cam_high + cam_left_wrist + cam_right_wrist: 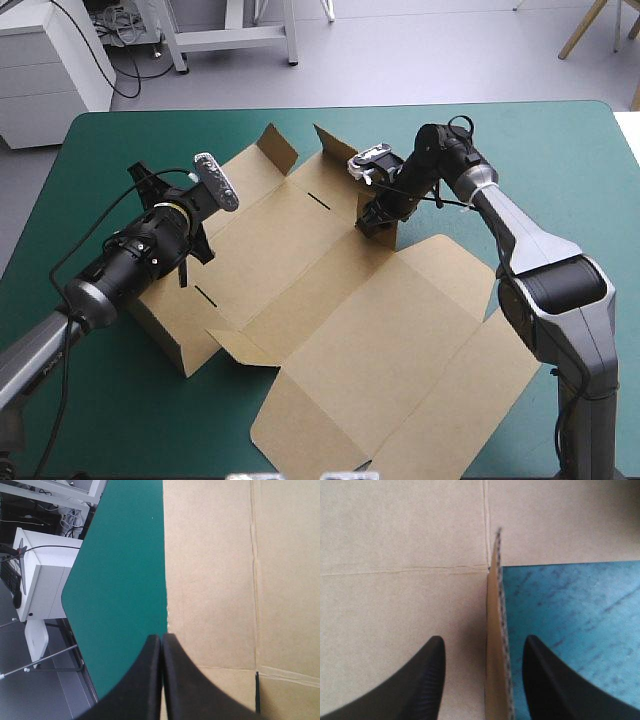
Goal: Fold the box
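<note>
The box (330, 300) is lying mostly flat, the teal-green cover (150, 420) showing all around it. Your left gripper (161, 645) is pinching the box's raised left wall. Your right gripper (485, 640) is hanging spread astride an upright flap (492, 680) on the box's right side. If you are closing off-centre, one finger is likely pushing that flap over.

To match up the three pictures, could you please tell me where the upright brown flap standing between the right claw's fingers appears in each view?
High view: the flap stands under the right claw, on the box's right edge.
Left wrist view: not in it.
Right wrist view: edge-on between the open fingers.
Shared landmark: the teal-green cover bordering the box.
</note>
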Motion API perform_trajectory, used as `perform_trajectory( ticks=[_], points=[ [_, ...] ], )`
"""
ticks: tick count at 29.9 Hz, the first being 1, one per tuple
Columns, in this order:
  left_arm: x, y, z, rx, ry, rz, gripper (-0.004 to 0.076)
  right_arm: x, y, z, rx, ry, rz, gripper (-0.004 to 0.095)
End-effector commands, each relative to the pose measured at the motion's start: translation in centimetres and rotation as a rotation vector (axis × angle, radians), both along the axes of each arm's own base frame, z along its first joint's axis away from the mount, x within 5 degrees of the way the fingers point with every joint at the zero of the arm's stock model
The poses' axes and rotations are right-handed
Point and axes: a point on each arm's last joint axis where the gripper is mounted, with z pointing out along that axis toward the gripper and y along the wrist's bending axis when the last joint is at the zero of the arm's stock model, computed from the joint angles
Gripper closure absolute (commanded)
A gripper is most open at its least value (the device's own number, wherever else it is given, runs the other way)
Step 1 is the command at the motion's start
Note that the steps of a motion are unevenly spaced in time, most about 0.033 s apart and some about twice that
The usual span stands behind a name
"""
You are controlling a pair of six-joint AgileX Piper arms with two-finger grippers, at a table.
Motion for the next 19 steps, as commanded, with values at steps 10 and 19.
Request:
perform_trajectory(
  ticks=[10,19],
  points=[
    [-0.26,-0.18,2.28,-0.081,-0.094,0.0,0.0734,-0.35,0.07,3.28,0.05,-0.089,0.006,0.0927],
    [-0.42,0.11,2.18,-0.162,-0.088,0.094,0.0734,-0.38,0.09,3.94,0.017,-0.173,0.183,0.0927]
  ],
)
